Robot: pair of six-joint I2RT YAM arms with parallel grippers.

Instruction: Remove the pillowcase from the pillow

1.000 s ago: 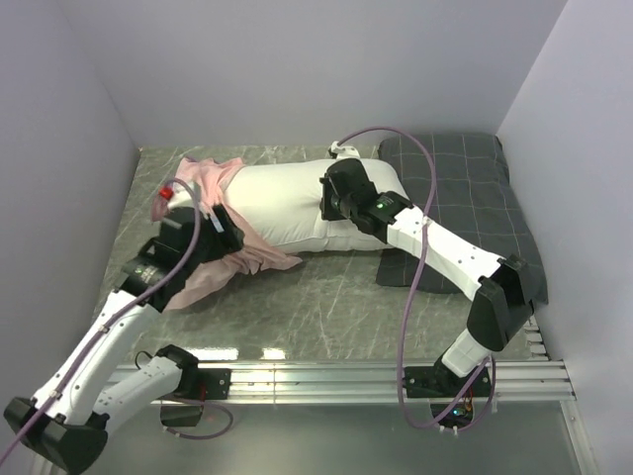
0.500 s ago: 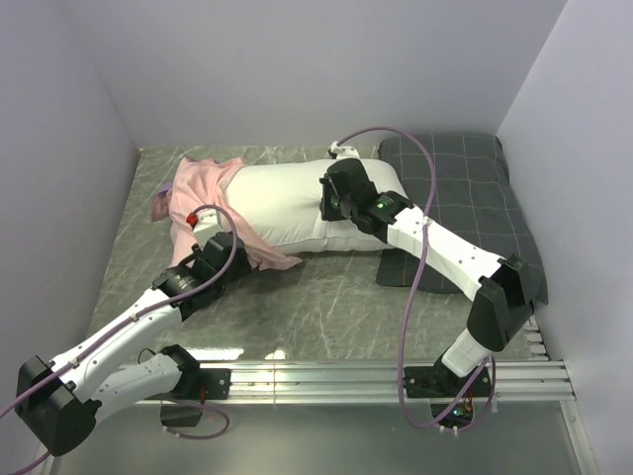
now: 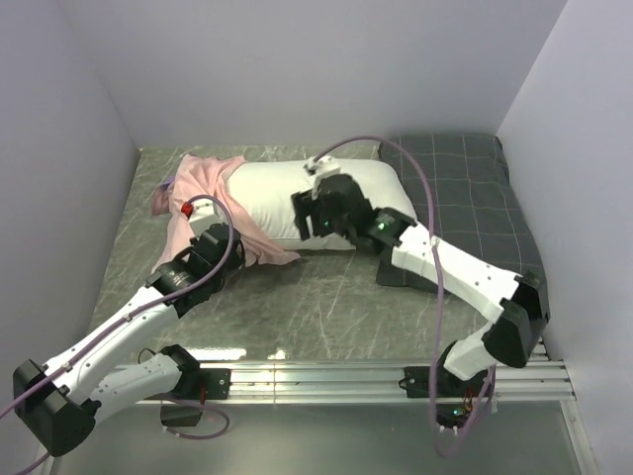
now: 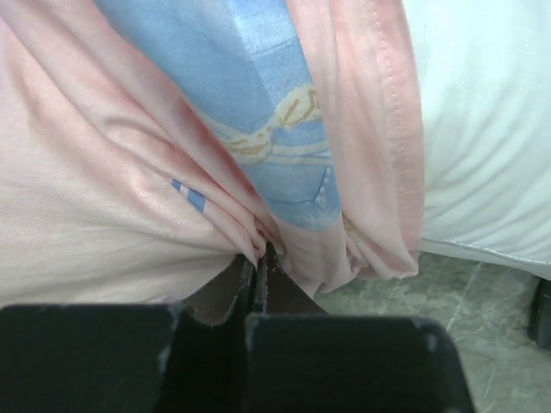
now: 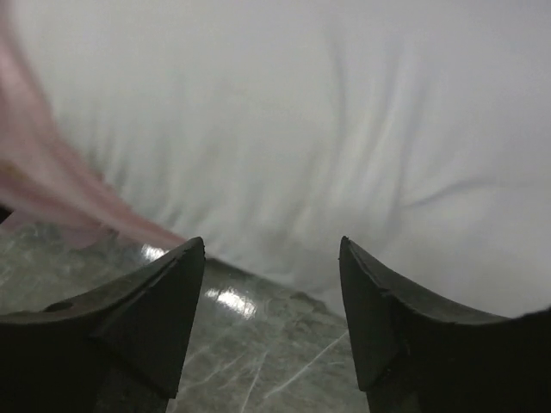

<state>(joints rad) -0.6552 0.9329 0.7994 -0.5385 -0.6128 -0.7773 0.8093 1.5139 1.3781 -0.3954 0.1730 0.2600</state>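
The white pillow (image 3: 282,193) lies across the back of the table. The pale pink pillowcase (image 3: 203,183) covers only its left end, bunched and trailing toward the front. My left gripper (image 3: 222,242) is at the pillowcase's near edge. In the left wrist view it (image 4: 261,258) is shut on a fold of the pink pillowcase (image 4: 120,181), whose blue printed side (image 4: 258,103) shows above, with the pillow (image 4: 486,129) at right. My right gripper (image 3: 307,216) sits at the pillow's front edge. It (image 5: 271,245) is open and empty, facing the pillow (image 5: 301,112).
A dark grey checked pillow (image 3: 475,203) lies at the back right, partly under the right arm. White walls close in the left, back and right. The marbled green table (image 3: 316,297) shows in front of the pillows, and also under the right jaws (image 5: 258,353).
My left gripper moved down at the pillowcase's near edge and shut on its fabric. My right gripper opened, letting go of the pillow, and shifted left toward the pillow's front edge.
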